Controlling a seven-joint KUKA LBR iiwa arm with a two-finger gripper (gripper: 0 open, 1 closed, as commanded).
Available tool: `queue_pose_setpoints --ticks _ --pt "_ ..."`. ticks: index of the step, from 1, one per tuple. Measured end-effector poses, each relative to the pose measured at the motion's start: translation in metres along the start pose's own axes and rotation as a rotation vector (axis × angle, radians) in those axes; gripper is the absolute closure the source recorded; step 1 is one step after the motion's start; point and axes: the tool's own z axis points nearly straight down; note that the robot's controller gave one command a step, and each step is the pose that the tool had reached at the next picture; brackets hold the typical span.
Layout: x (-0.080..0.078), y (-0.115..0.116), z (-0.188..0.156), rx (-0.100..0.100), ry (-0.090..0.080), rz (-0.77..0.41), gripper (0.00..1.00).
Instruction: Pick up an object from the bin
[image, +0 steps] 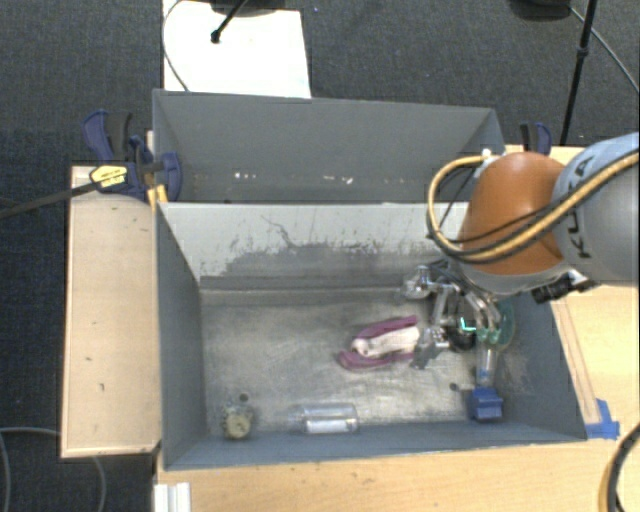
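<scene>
Grey bin (180, 350) floor: gripper (440, 335) low at 3 o'clock, just beside purple-and-white object (380, 345), probably lined up for grasping it; whether apart or together, cannot tell

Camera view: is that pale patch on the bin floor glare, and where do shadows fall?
Camera view: the bin floor has a soft, pale sheen mid-floor, no hard glare; the clear plastic tube near the front wall catches small bright highlights; the floor looks darker on the right, under the gripper and round the blue object.

Overhead, slightly oblique, onto bin (180, 300)
</scene>
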Motion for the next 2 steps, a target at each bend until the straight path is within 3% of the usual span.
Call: queue_pose_setpoints --ticks 1,2 --pt "-0.0108 0.0199 0.0592 0.001 -0.011 -0.274 0.00" --pt "-0.0123 0.0196 0.0568 0.001 -0.016 -0.274 1.00"
